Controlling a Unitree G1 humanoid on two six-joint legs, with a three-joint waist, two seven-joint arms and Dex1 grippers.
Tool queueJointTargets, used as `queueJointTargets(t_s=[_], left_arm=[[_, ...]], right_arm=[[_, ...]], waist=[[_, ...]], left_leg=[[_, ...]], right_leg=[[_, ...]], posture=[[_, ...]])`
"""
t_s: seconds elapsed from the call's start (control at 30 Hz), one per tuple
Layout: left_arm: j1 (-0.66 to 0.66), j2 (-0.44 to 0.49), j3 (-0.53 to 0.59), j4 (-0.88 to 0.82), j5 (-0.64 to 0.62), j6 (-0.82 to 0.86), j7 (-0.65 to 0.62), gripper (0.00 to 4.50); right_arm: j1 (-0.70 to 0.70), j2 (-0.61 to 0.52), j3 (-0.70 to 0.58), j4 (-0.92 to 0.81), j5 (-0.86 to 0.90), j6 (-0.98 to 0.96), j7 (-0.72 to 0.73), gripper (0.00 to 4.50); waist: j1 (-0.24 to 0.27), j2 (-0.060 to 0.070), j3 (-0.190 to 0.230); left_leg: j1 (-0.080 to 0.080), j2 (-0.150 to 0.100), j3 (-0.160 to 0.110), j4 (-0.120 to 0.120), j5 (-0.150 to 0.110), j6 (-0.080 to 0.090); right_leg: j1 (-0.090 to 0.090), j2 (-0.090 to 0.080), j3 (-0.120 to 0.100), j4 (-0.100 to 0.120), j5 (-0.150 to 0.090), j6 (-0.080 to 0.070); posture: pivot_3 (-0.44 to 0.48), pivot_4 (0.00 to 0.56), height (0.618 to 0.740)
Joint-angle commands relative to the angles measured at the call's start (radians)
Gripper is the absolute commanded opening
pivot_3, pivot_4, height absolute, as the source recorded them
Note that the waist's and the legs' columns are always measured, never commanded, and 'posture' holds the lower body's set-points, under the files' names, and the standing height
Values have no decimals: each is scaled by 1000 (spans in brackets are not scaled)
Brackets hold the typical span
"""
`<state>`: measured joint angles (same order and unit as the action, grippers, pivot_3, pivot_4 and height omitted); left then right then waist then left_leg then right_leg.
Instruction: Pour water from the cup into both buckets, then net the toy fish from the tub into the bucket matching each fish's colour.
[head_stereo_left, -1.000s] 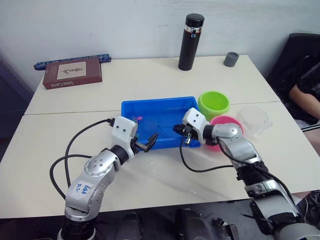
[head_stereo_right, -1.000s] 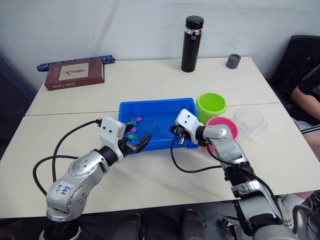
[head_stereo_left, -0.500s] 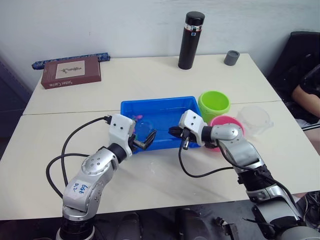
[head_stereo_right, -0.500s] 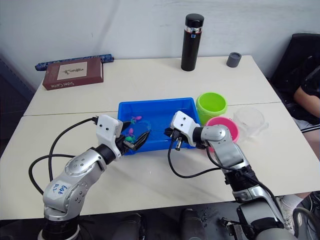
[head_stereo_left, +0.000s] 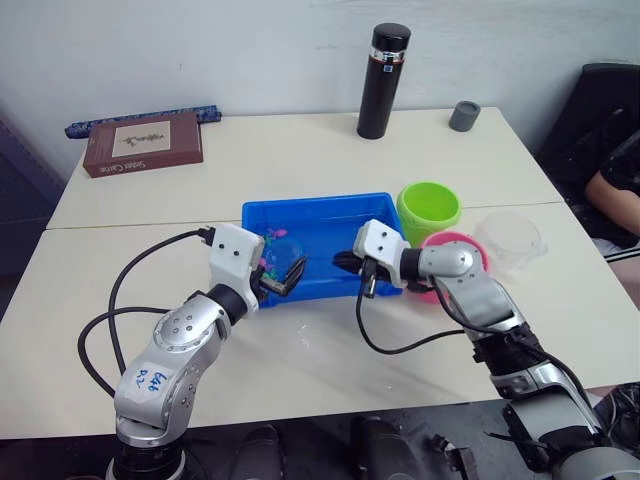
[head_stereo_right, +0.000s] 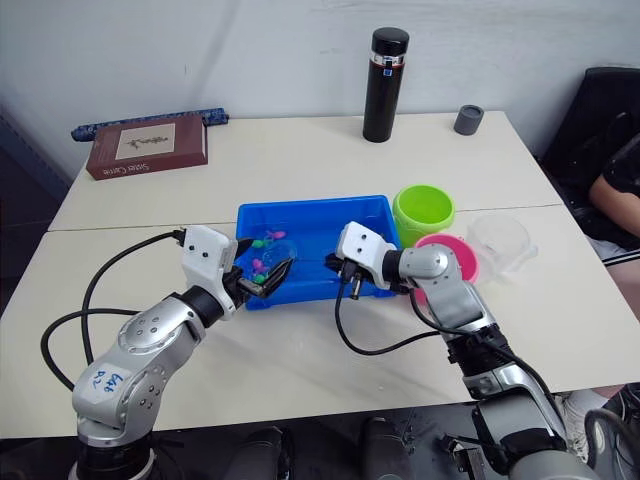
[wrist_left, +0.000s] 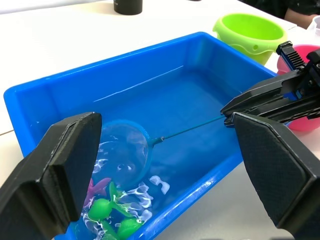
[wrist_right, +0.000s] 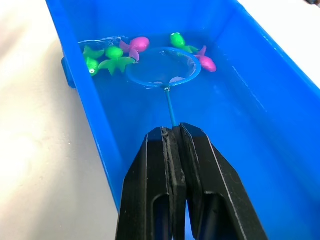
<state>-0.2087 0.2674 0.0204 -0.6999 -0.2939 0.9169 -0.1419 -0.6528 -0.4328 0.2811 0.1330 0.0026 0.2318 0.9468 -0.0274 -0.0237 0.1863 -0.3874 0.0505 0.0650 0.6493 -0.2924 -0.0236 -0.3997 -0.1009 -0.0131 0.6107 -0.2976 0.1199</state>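
R wrist view: net mid-tub.

Left pincer blocks tub near-left corner

Three green fish, two pink fish

The tub is sitting at the middle of the table, with the two buckets just to its right, one nearer than the other. The cup is lying right of the nearer bucket. The toy fish are gathered in the tub's left end, around the hoop of the net. Behind the tub, a flask and a small cup are standing, and a book is lying at the far left.
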Motion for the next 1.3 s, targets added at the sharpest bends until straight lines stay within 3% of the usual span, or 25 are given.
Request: queueJointTargets(t_s=[0.03, 0.47, 0.93, 1.3], left_arm=[[-10, -1, 8, -47, -2, -6, 6, 4484], [-16, -4, -5, -30, -2, -15, 1, 4484], [-10, -6, -10, -28, 0, -17, -2, 4484], [-15, -5, -19, -12, -1, -27, -12, 4484]], right_arm=[[-20, -3, 4, -1, -6, -40, 5, 0], [-40, 9, 8, 154, -58, -152, -29, 0], [-41, 60, -14, 56, -17, -54, -24, 0], [-6, 1, -80, -40, 44, 70, -24, 0]], waist=[[0, 0, 0], [-1, 0, 0], [-1, 0, 0], [0, 0, 0]], left_leg=[[0, 0, 0, 0, 0, 0], [0, 0, 0, 0, 0, 0], [0, 0, 0, 0, 1, -1], [0, 0, 0, 0, 0, -1]], right_leg=[[0, 0, 0, 0, 0, 0], [0, 0, 0, 0, 0, 0], [0, 0, 0, 1, 0, 0], [0, 0, 0, 1, 0, 0]], posture=[[0, 150, 740], [0, 150, 740], [0, 150, 740], [0, 150, 740]])
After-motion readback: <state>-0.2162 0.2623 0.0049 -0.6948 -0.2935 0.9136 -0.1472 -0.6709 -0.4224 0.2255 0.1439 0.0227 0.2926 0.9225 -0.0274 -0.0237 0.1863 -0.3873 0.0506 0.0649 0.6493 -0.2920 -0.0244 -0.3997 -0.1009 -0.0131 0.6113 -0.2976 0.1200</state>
